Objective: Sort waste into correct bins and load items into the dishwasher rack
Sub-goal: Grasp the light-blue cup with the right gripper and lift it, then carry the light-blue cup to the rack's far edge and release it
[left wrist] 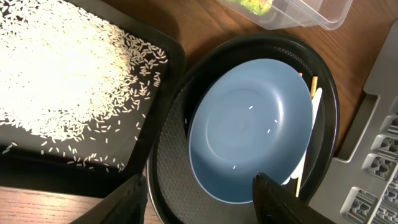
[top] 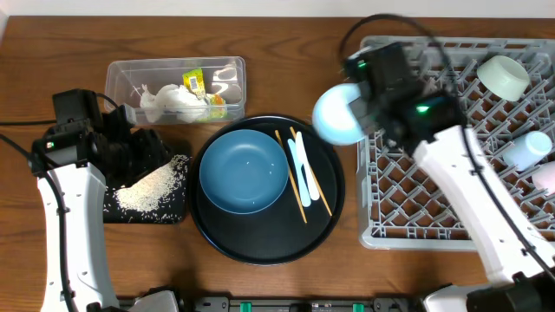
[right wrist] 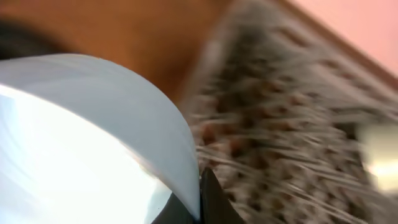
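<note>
My right gripper (top: 360, 111) is shut on the rim of the teal bowl (top: 336, 115) and holds it in the air at the left edge of the grey dishwasher rack (top: 408, 227). In the right wrist view the bowl (right wrist: 93, 143) fills the left side and the rack (right wrist: 280, 143) is blurred. The large blue bowl (top: 244, 171) sits on the round black tray (top: 269, 243) with a white spoon (top: 300, 165) and chopsticks (top: 295, 189) beside it. My left gripper (left wrist: 199, 202) is open and empty over the tray rim, near the shallow black tray (top: 173, 208) of rice (top: 152, 186).
The clear tub (top: 176, 87) at the back left holds white napkins (top: 165, 102) and the yellow-green wrapper (top: 195, 83). White cups (top: 503, 76) lie in the rack at the right. A few rice grains (left wrist: 251, 107) lie in the blue bowl.
</note>
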You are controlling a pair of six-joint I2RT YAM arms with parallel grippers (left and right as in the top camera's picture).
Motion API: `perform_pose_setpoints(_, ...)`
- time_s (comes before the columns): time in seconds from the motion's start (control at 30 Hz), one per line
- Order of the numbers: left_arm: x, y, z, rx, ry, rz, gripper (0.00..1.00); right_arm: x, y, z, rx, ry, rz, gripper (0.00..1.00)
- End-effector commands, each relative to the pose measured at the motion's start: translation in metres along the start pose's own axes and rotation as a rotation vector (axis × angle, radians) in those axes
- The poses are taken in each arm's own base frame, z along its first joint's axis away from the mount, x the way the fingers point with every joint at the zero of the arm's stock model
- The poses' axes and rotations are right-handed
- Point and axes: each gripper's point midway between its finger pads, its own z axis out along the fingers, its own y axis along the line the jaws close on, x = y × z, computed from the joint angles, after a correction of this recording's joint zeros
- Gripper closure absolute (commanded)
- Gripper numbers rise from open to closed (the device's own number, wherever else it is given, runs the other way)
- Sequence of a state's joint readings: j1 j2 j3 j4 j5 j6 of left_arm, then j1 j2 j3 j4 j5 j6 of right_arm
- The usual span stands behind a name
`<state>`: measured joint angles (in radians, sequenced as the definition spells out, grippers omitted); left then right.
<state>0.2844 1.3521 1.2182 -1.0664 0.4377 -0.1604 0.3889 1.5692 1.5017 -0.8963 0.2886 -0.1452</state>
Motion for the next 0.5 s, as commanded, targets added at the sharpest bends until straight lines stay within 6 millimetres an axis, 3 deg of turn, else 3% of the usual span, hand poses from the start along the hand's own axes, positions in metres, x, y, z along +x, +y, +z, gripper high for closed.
perform_pose_setpoints(0.0,-0.001,0.001,-0.003,-0.008,-0.010,0.004,0.44,0.010,-0.065,0.002,0.261,0.040,0.101,0.99)
perform_pose_setpoints(0.13,-0.001,0.001,-0.003,-0.008,-0.010,0.004,0.44,0.023,-0.135,-0.006,0.517,0.029,0.327,0.99)
perform_pose_setpoints(0.27,-0.001,0.001,-0.003,-0.008,-0.010,0.004,0.44,0.036,-0.193,-0.021,0.771,-0.018,0.538,0.99)
perform_pose_setpoints(0.47,-0.001,0.001,-0.003,-0.008,-0.009,0.004,0.44,0.059,-0.242,-0.035,1.099,0.028,0.589,0.99)
